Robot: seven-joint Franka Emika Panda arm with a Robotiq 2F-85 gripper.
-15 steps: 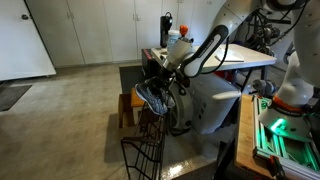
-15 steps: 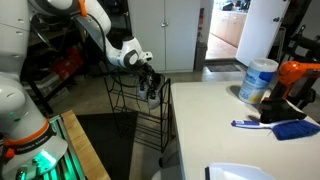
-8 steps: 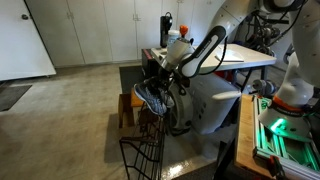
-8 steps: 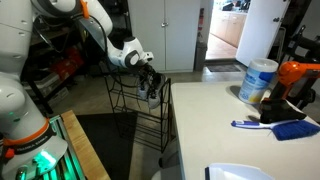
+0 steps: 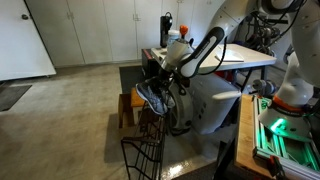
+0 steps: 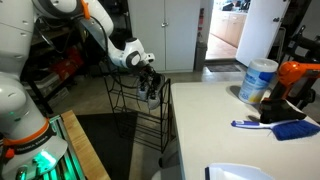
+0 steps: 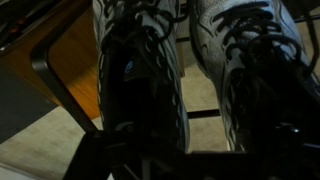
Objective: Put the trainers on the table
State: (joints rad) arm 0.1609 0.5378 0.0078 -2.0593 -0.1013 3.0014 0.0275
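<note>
- Grey-black trainers (image 5: 150,97) sit at the top of the wire rack (image 5: 140,150), just beside the white counter (image 6: 220,140) and not on it yet.
- Pincer (image 6: 148,74) is right down on them. The wrist view shows both side by side, but it's too dark to tell how open or closed the pincer is or whether it's got both.
- I'd make sure both shoes are pinched, then lift straight up clear of the wires before swinging over.

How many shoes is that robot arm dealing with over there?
2 trainers, at the wire rack. The wrist view shows them side by side: one, the other. No other shoes show, though some may be hidden.
</note>
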